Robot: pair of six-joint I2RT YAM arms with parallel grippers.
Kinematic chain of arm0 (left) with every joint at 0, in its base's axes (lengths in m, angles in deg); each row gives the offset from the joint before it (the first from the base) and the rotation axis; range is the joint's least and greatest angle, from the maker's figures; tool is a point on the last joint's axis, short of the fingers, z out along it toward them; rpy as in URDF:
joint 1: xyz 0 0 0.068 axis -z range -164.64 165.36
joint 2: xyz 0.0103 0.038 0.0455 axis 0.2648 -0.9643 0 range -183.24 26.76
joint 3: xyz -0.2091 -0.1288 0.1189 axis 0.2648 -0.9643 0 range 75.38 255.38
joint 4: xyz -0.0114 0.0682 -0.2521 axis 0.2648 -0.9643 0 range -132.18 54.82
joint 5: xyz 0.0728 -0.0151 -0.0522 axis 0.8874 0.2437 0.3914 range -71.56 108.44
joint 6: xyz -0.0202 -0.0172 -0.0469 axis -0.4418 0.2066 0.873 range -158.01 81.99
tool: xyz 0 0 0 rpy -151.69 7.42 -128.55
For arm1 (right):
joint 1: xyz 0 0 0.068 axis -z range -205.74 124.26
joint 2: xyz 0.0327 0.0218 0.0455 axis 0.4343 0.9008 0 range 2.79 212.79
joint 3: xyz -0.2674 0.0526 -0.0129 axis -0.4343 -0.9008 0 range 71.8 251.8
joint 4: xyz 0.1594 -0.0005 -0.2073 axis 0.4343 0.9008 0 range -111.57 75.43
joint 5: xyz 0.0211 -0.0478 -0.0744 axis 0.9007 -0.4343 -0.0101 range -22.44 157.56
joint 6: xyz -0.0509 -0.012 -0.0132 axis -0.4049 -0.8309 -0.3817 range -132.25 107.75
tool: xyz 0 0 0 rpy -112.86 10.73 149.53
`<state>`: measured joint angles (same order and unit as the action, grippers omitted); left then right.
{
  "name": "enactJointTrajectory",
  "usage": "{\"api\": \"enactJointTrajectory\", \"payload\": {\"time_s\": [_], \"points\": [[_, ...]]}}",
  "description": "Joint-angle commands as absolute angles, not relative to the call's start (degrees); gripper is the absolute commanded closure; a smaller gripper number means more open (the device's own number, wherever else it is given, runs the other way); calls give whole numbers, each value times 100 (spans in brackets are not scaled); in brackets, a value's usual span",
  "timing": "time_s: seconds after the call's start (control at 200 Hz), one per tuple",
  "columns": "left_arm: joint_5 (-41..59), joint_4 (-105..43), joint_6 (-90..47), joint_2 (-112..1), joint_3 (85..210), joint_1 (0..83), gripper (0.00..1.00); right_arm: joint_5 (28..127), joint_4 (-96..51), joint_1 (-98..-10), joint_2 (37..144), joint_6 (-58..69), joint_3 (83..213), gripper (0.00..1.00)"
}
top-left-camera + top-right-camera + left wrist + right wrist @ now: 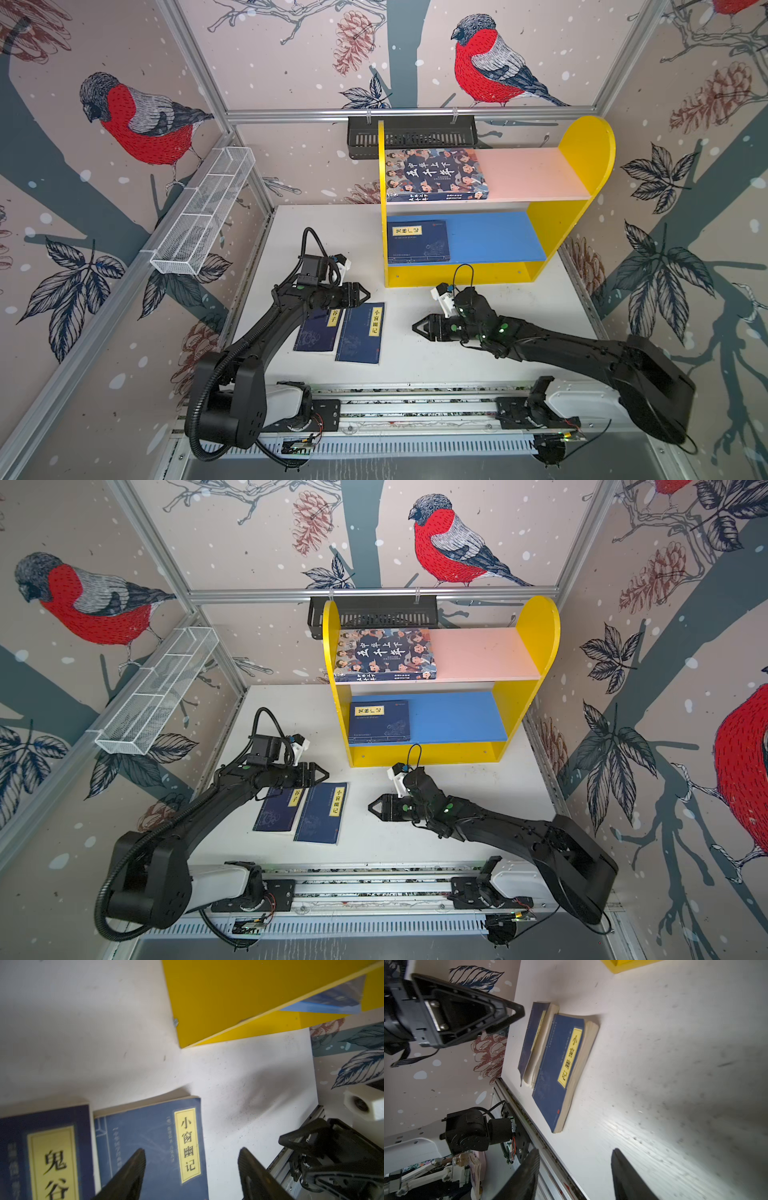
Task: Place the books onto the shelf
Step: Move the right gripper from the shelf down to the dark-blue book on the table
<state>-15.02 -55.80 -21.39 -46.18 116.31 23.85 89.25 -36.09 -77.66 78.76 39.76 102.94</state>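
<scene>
- Surface: a white table, scuffed and speckled in the wrist views. At its front edge is a base rail that carries both arms.
- Room: the walls are papered with red-breasted birds, pine cones and leaves. An aluminium frame rail runs along the back.
- Left gripper: released. In the left wrist view the jaws stand well apart and grasp nothing. It hovers over the far edge of the two books on the table.
- Right gripper: released. In the right wrist view the jaws stand apart with only bare table between them. It points towards the two table books and is apart from them.
- Shelf: stands upright at the back of the table, towards the right arm's side. It has yellow sides, a pink upper board and a blue lower board.
- Large book: has cartoon faces on its cover. It lies flat on the pink upper board against the straight side panel.
- Shelved navy book: lies flat on the blue lower board at the same end, yellow label up.
- Darker navy book and bluer navy book: lie flat on the table, covers up and just beside each other, in front of the shelf. The darker one is partly under the left arm. I cannot tell whether their edges touch.
- Black slotted rack: hangs on the back rail behind the shelf. Its inside is not visible.
- White wire mesh basket: fixed along the left wall frame and divided into compartments.
</scene>
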Motion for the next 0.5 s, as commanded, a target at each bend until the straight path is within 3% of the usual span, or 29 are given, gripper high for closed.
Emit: {"api": "enactJointTrajectory", "payload": {"time_s": [0.0, 0.245, 0.495], "points": [[-1595, -5186, -1791, -4541, 11418, 2233, 29, 8607, -4551, -8047, 8485, 4427, 10702, 42], [-1467, -5110, -1887, -4445, 11432, 2204, 29, 8286, -3803, -8398, 10160, 4343, 12093, 45], [-1461, -5100, -1937, -4346, 11423, 2195, 29, 7503, -2313, -8656, 10743, 4150, 13027, 53]]}}
